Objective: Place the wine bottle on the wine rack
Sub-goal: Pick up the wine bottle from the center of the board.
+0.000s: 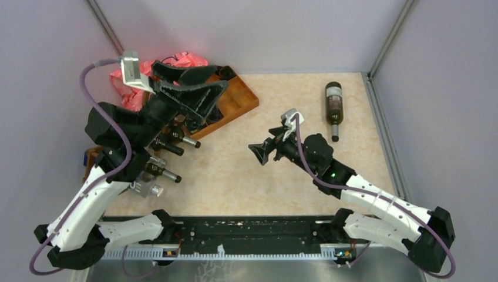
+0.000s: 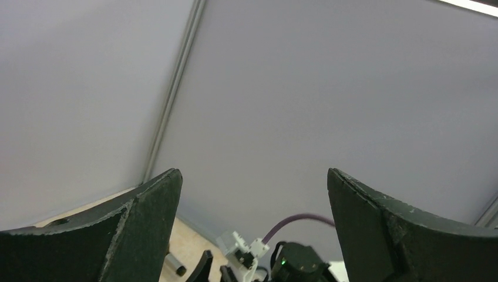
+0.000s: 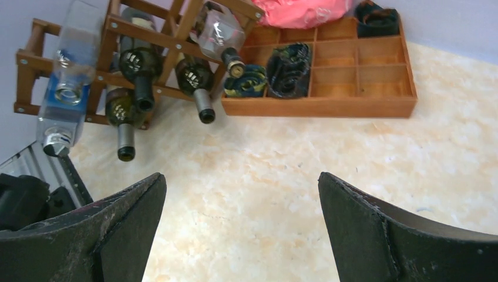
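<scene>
The wine bottle (image 1: 333, 108), dark with a pale label, lies on its side at the far right of the table, neck toward me. The wine rack (image 3: 170, 35), a dark wooden frame, holds several bottles at the left. In the top view it is mostly hidden under my left arm, with bottle necks (image 1: 187, 141) poking out. My left gripper (image 1: 221, 77) (image 2: 252, 176) hangs open high above the rack area, facing the wall. My right gripper (image 1: 258, 154) (image 3: 241, 179) is open over mid-table, pointing left toward the rack, well short of the wine bottle.
An orange-brown compartmented tray (image 1: 241, 100) (image 3: 364, 106) with dark rolled items sits at the back beside the rack. A pink bag (image 1: 182, 60) (image 3: 299, 12) lies behind it. Walls close in the table on three sides.
</scene>
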Action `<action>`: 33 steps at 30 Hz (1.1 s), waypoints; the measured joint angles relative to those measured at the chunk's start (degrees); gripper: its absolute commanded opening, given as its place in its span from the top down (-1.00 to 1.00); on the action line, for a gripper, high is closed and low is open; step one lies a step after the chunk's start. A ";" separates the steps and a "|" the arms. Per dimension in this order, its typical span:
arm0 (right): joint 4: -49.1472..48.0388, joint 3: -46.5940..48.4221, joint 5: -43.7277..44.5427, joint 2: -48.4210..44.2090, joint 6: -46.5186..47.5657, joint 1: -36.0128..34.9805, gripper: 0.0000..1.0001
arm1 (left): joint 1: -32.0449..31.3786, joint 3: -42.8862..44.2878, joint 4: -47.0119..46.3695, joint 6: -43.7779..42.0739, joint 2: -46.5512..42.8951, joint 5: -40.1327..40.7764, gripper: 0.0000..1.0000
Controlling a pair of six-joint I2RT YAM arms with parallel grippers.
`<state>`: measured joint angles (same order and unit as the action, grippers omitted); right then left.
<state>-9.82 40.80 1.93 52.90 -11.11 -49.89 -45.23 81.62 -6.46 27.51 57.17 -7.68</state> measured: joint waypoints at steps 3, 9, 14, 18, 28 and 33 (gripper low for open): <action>0.04 -1.90 -0.33 -1.22 -0.98 2.27 -0.97 | 0.00 3.61 -0.04 4.20 2.34 1.57 -0.97; 0.28 -3.80 -0.96 -1.38 -2.58 4.87 -0.97 | 0.00 8.04 -0.76 9.18 4.83 2.62 -0.97; 0.22 -3.80 -1.66 -1.38 -3.02 6.56 -0.97 | 0.00 8.79 -1.03 10.25 5.86 3.26 -0.97; 0.28 -3.80 -2.27 -1.38 -3.30 8.15 -0.97 | 0.00 9.79 -0.94 10.23 7.08 3.41 -0.97; 6.62 -3.80 -1.84 -3.58 -3.72 14.53 -0.97 | 0.50 -0.09 -2.25 -4.44 2.08 1.64 -0.97; 12.00 -3.78 -2.29 -6.73 -3.96 21.64 -0.97 | 3.82 -7.26 -0.35 -14.01 0.55 -0.68 -0.97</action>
<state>2.17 37.01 -0.36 46.17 -15.07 -28.25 -41.41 74.37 -6.81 13.50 57.71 -8.36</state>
